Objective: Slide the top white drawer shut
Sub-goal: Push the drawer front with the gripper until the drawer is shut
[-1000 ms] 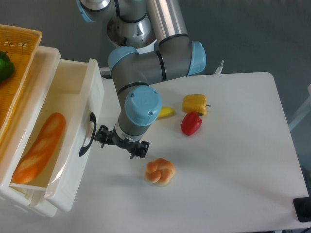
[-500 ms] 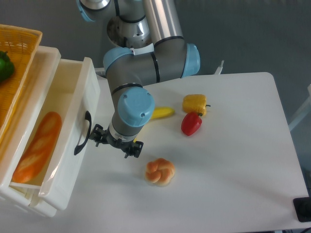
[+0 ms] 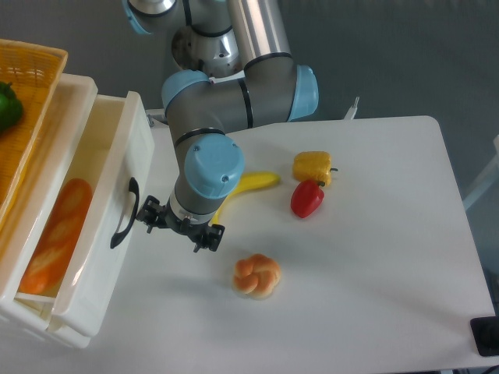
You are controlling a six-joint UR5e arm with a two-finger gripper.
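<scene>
White tabletop (image 3: 374, 257) fills the right of the view, grey floor behind it. Gripper (image 3: 178, 226) hangs at the drawer front, its left finger (image 3: 148, 212) up against the black handle (image 3: 123, 213), the other finger well above the table; the jaws stand spread, holding nothing, though whether the finger actually presses the handle I cannot tell. It has shifted left since a second ago, and the top drawer (image 3: 86, 234) has gone in with it: the front panel is nearer the cabinet, and less of the baguette (image 3: 56, 241) inside shows. The drawer is still partly open at the left edge of the table. The arm (image 3: 226, 93) bends over from the base at the top. Just right of the gripper lies a banana (image 3: 251, 184), more of it uncovered now. Below is a bun (image 3: 256, 275); further right, a yellow pepper (image 3: 313, 167) touching a red pepper (image 3: 306, 199). Top left, a yellow basket (image 3: 27, 78) holds something green (image 3: 6, 105).
</scene>
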